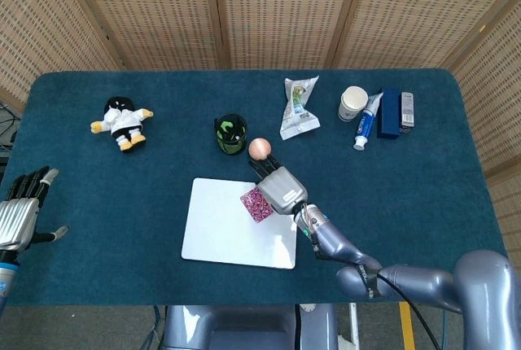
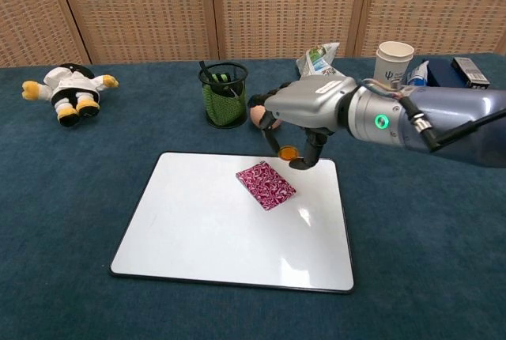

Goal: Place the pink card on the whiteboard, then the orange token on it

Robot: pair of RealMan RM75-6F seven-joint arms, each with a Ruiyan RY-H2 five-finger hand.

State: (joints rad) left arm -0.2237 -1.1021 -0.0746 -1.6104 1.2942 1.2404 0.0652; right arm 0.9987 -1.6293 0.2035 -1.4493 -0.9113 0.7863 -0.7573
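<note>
The pink patterned card lies flat on the whiteboard, in its upper right part. My right hand hovers over the board's far right area, just right of and above the card. It pinches the small orange token between thumb and a finger; the token hangs above the board, close to the card's right corner. The head view hides the token under the hand. My left hand hovers at the table's left edge, fingers spread, holding nothing.
Behind the board stand a black mesh pen cup and a peach ball. A snack bag, paper cup, toothpaste tube and dark blue box sit at the back right. A plush toy lies back left.
</note>
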